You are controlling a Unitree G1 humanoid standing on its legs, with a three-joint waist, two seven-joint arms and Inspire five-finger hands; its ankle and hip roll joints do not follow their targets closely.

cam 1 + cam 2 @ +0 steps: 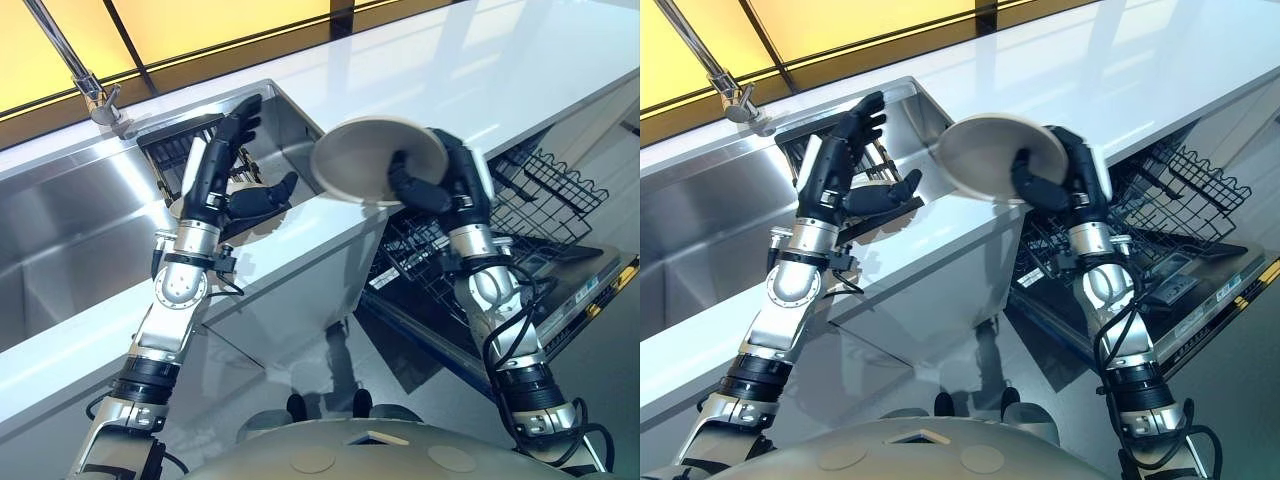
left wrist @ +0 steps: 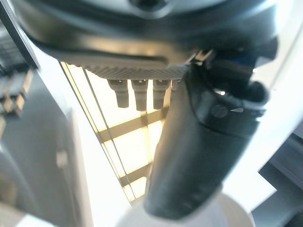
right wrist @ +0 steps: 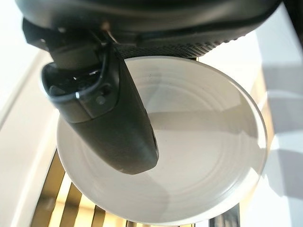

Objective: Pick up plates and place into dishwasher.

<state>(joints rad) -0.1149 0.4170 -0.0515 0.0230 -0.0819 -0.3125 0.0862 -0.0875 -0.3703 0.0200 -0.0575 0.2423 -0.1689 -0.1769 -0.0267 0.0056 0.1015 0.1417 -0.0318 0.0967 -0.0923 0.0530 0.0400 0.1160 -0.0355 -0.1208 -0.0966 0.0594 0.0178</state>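
Right hand (image 1: 432, 178) is pinching white plate (image 1: 365, 160) at its rim, above the counter edge; open dishwasher rack (image 1: 520, 205) is lying to its right. Left hand (image 1: 225, 165) is hovering open-fingered over the sink.

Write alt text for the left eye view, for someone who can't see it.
The robot's right hand grips a pale round plate above the white counter's front edge, with the open dishwasher's black wire rack below it. Its left hand hovers open over the steel sink, near a dish rack and faucet.
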